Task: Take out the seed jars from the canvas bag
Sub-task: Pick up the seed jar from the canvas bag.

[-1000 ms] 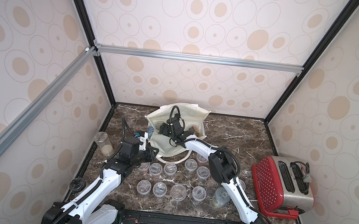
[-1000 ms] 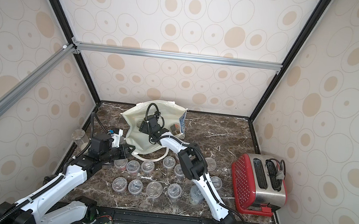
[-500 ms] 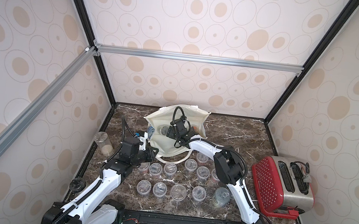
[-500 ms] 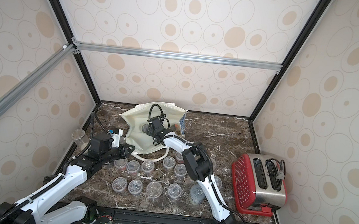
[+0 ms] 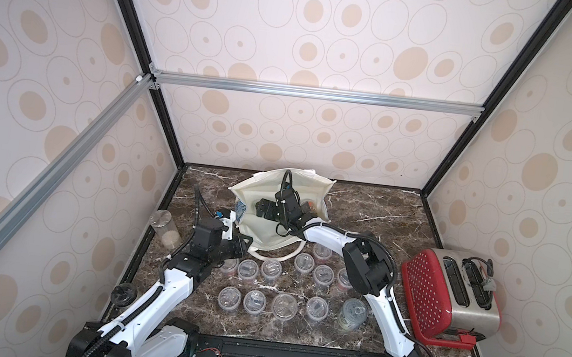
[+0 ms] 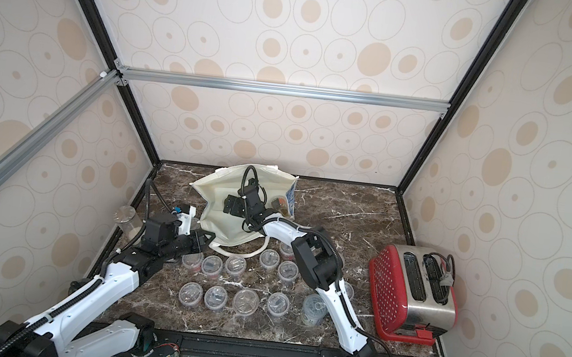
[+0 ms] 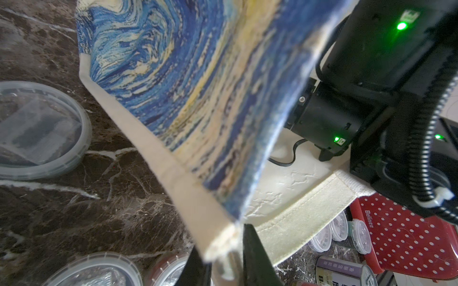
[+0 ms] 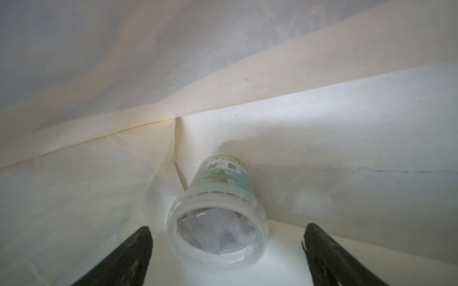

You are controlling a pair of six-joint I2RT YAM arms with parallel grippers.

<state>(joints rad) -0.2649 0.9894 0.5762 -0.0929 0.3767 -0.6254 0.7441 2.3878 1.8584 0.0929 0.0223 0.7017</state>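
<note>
The cream canvas bag (image 5: 252,232) (image 6: 220,223) lies open at the back of the table, its blue-and-yellow print filling the left wrist view (image 7: 186,86). My left gripper (image 5: 242,246) (image 6: 206,241) (image 7: 223,247) is shut on the bag's front rim and holds it up. My right gripper (image 5: 263,208) (image 6: 232,204) (image 8: 228,229) reaches inside the bag and is open wide. A teal-labelled seed jar (image 8: 223,188) lies on its side between the fingers, lid toward the camera, touching neither. Several seed jars (image 5: 285,304) (image 6: 245,299) stand in two rows in front of the bag.
A red toaster (image 5: 447,296) (image 6: 414,296) lies at the right. A tin can (image 5: 351,313) stands by the right arm. A tall clear cylinder with beige grains (image 5: 165,231) stands at the left edge. A brownish thing (image 5: 307,205) sits in the bag by its right wall.
My right gripper's jaws have opened wider inside the bag, and that arm's elbow has shifted a little to the right. The left arm has not moved.
</note>
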